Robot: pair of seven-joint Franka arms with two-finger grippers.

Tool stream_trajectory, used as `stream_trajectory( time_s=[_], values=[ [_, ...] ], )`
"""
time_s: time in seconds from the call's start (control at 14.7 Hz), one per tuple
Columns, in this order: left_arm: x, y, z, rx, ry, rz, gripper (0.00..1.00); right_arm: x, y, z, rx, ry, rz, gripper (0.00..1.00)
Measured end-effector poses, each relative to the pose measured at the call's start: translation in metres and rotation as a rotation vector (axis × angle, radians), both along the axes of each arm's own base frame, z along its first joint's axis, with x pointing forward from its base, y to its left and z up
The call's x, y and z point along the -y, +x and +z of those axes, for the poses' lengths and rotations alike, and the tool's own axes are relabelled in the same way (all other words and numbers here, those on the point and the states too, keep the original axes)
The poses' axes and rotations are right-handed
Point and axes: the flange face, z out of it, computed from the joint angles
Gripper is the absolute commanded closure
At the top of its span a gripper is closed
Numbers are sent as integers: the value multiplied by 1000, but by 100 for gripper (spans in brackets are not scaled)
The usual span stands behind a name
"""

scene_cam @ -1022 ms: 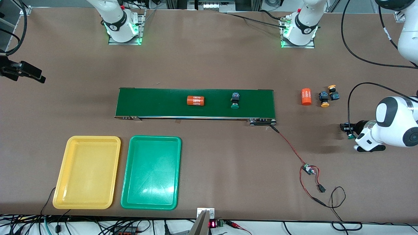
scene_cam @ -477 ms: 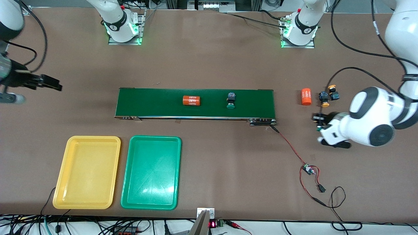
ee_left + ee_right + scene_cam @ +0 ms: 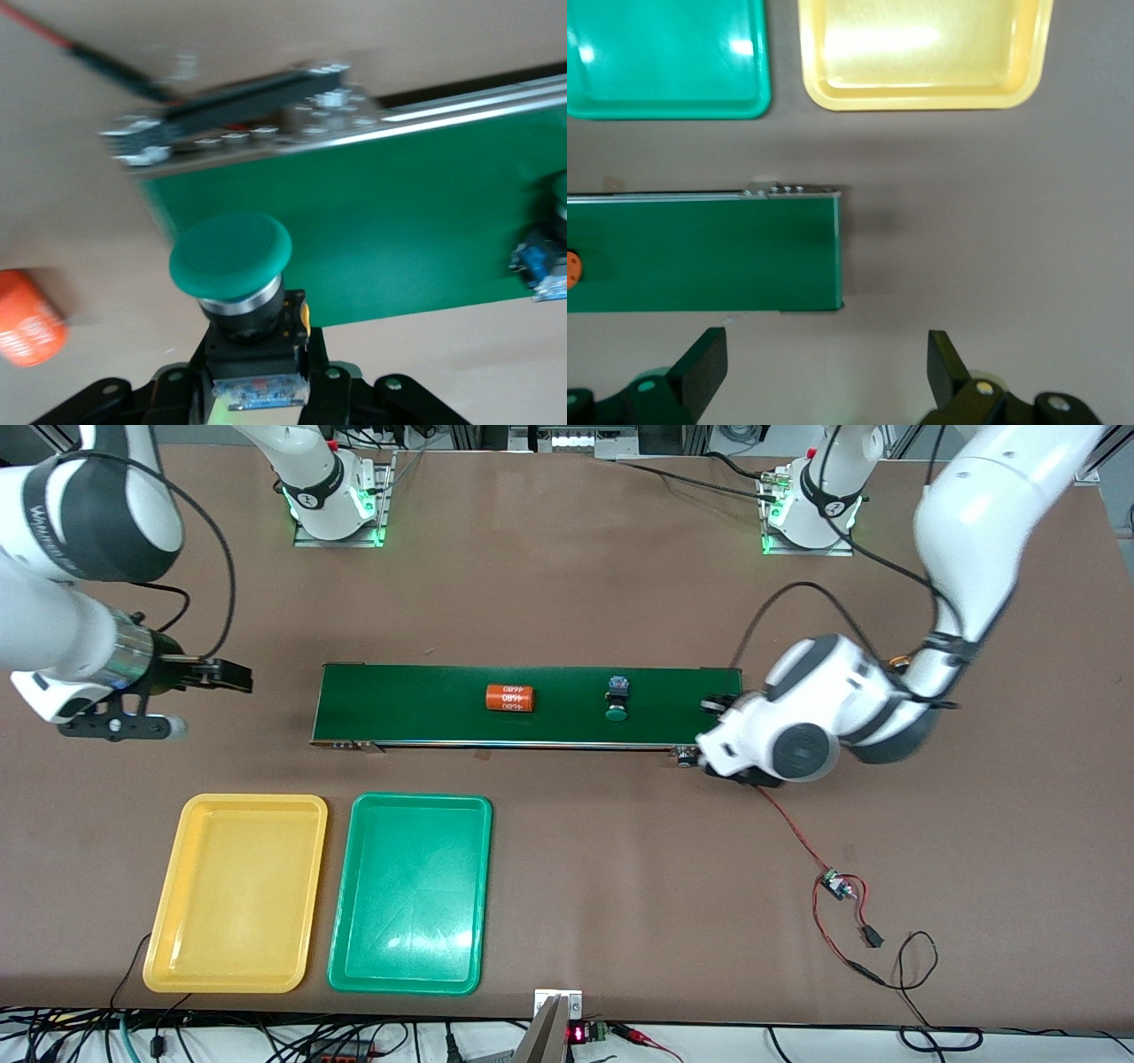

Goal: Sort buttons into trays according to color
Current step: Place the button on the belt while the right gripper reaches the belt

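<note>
Two hands: left hand (image 3: 252, 390) clamps a green-capped button (image 3: 232, 266) over the belt (image 3: 532, 704) end; right hand (image 3: 824, 367) spread wide, holding nothing, over the worktop (image 3: 620, 850) beside the belt.

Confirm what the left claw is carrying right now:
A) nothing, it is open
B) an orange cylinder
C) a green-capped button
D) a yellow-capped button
C: the left wrist view shows the left claw shut on the black body of a green-capped button, held over the end of the green belt toward the left arm's end of the table.
</note>
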Motion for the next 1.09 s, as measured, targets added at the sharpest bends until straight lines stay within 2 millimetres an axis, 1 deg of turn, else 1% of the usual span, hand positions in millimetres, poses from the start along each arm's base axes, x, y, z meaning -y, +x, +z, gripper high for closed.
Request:
stream_trajectory(
  time_s=[0.07,0.14,0.27,0.34,0.41,0.54,0.61,0.68,0.82,0.95,1.09],
  values=[
    [10,-7,-9,6,-5,-3,72,-7,1,-1,8,1,11,0],
    [12,-12,-20,6,-13,-4,72,-12,2,-3,10,2,18,0],
    [6,-18,-40,3,-23,10,72,-24,2,-7,3,27,26,0],
    [3,-23,-50,-2,-28,15,72,-36,2,-12,-2,64,28,0],
    [3,-25,-53,-4,-30,16,71,-43,2,-14,-3,76,33,0],
    [5,-27,-53,-6,-26,26,68,-60,3,-20,2,87,53,0],
    [6,-28,-53,-6,-21,33,51,-70,3,-24,4,89,68,0],
    [8,-29,-53,-6,-17,38,1,-81,2,-27,4,89,85,0],
    [8,-30,-53,-8,-10,46,0,-103,0,-34,3,88,115,0],
    [5,-28,-52,-4,-8,58,0,-120,-3,-40,0,84,123,0],
    [1,-18,-41,24,-11,79,0,-137,-6,-43,6,76,98,0]
  ],
)
